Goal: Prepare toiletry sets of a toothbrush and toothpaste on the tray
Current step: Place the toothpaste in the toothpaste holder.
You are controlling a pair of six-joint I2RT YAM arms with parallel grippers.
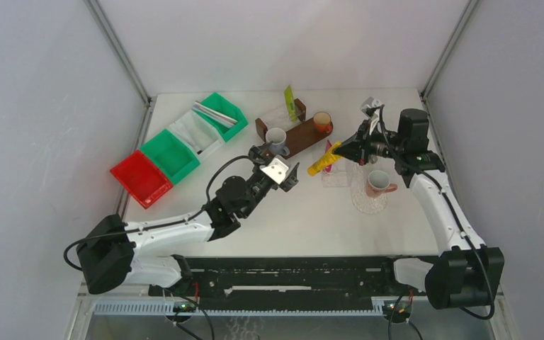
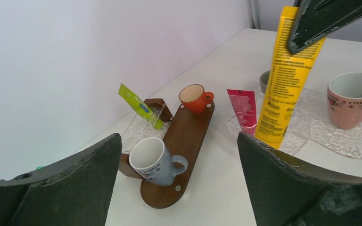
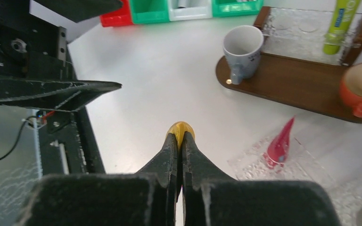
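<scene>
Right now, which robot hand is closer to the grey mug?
Left. The left gripper hangs open just short of the grey mug; the right gripper is farther right, pinching the yellow tube.

The left fingers gape wide; the right fingers pinch together.

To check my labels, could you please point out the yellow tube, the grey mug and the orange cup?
yellow tube [image 2: 287, 82], left wrist view, middle of its printed body.
grey mug [image 2: 159, 172], left wrist view, outer wall below the rim.
orange cup [image 2: 195, 106], left wrist view, outer wall beside the handle.
</scene>
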